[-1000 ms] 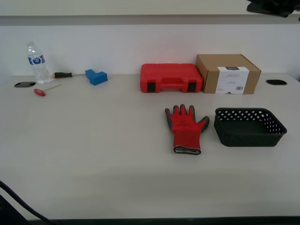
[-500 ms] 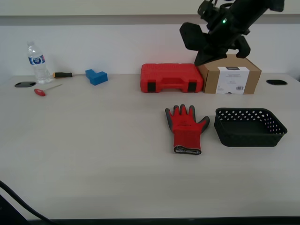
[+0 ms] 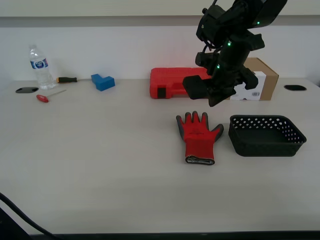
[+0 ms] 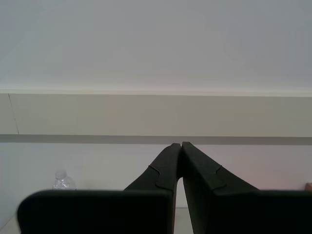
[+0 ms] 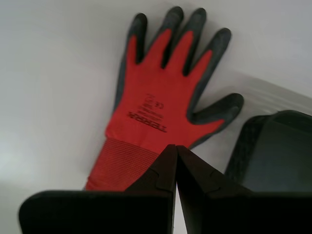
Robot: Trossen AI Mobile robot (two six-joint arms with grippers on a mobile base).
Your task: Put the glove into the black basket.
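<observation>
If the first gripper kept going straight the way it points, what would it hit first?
Most likely the red glove lying flat on the table: my first gripper, fingers shut, aims at it near the cuff, though depth is unclear.

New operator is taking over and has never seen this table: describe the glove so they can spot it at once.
On the long pale table, find the black basket toward the exterior view's right. The glove lies flat just beside it, fingers pointing at the red tool case. It alone is soft: red knit with dark grey fingertips.
</observation>
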